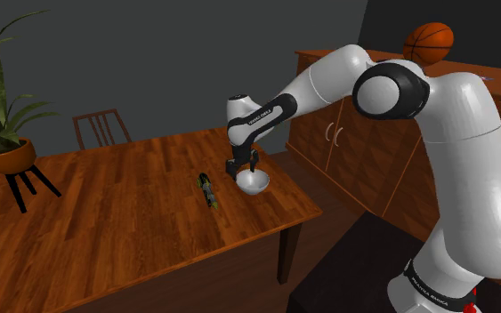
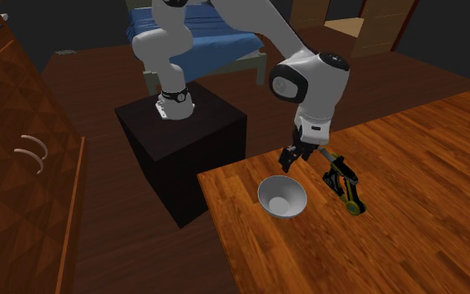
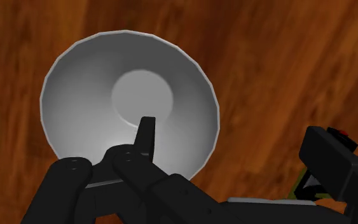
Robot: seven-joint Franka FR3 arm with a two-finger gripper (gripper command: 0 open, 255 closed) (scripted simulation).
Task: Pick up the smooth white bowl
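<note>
A smooth white bowl (image 1: 254, 182) stands on the wooden table (image 1: 124, 204) near its corner, beside the stand. My black gripper (image 1: 246, 170) hangs just over the bowl's rim. In the wrist view the bowl (image 3: 107, 83) lies close below, and the gripper (image 3: 234, 132) is open. One finger (image 3: 147, 133) is still above the bowl, while the other finger (image 3: 333, 159) stays outside the rim with a wide gap. Neither finger visibly touches the rim. From the second exterior view the bowl (image 2: 282, 198) sits just in front of the gripper (image 2: 295, 158).
A dark green-and-yellow elongated object (image 1: 208, 191) lies on the table next to the bowl (image 2: 342, 185). A potted plant (image 1: 4, 133) and a chair (image 1: 102, 126) stand at the far side. A wooden cabinet (image 1: 355, 142) carries a basketball (image 1: 428, 41). The table edge runs close to the bowl.
</note>
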